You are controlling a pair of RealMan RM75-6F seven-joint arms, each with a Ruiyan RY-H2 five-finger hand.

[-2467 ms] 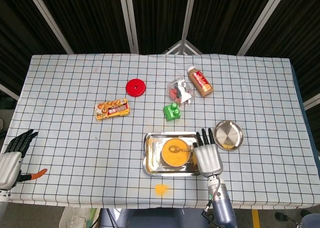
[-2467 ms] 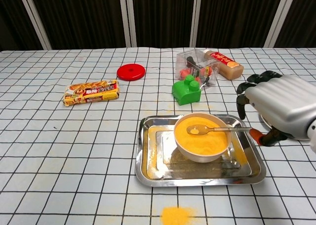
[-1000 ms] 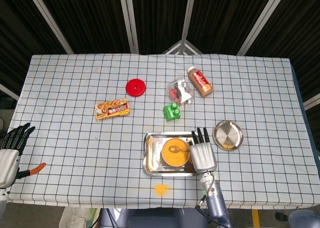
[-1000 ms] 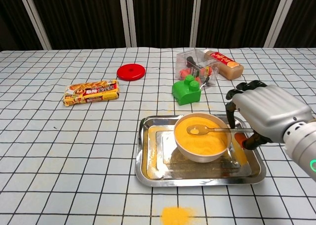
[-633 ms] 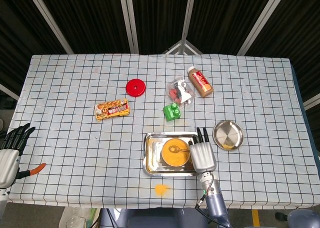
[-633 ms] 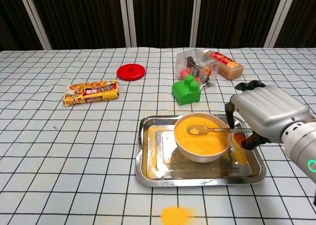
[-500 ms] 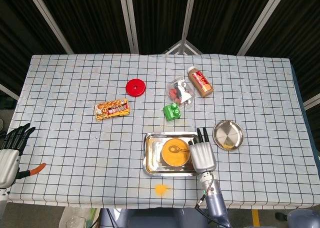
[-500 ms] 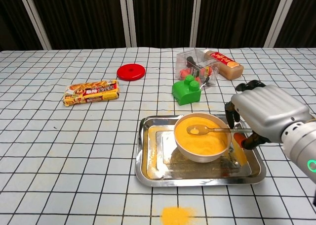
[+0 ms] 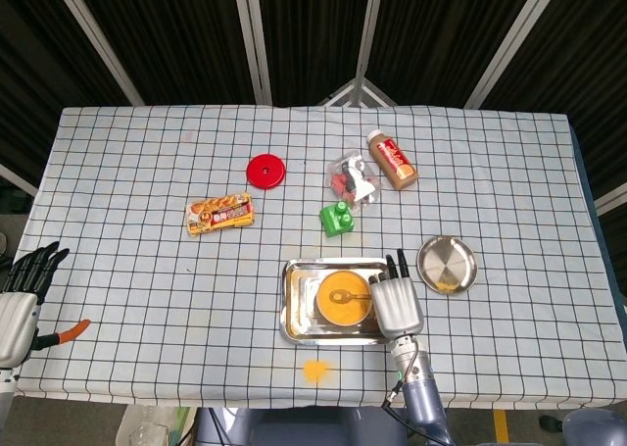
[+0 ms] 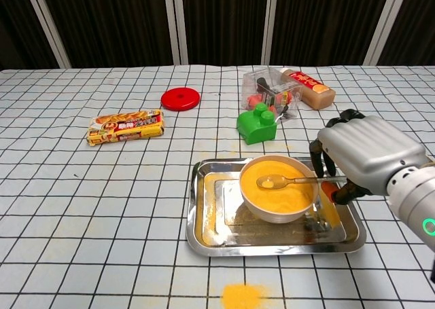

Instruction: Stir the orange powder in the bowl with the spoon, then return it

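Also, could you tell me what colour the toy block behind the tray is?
Green block; clearest in the chest view.

Right hand (image 10: 367,156) curled; left hand (image 9: 20,304) spread.

We are viewing a checked tablecloth (image 9: 147,172) from above. A steel tray (image 9: 297,314) is sitting near the front edge, carrying a bowl (image 9: 342,303) of orange powder, and a spoon (image 9: 349,296) is lying in that bowl, handle pointing right. The right hand (image 9: 396,304) is hovering at the tray's right side, fingers pointing away from us, covering the handle end; grip not resolvable. A spill of orange powder (image 9: 314,370) is lying just in front of the tray. The left hand (image 9: 20,304) is hanging off the table's left edge, fingers spread. A round steel dish (image 9: 447,264) is resting right of the tray.
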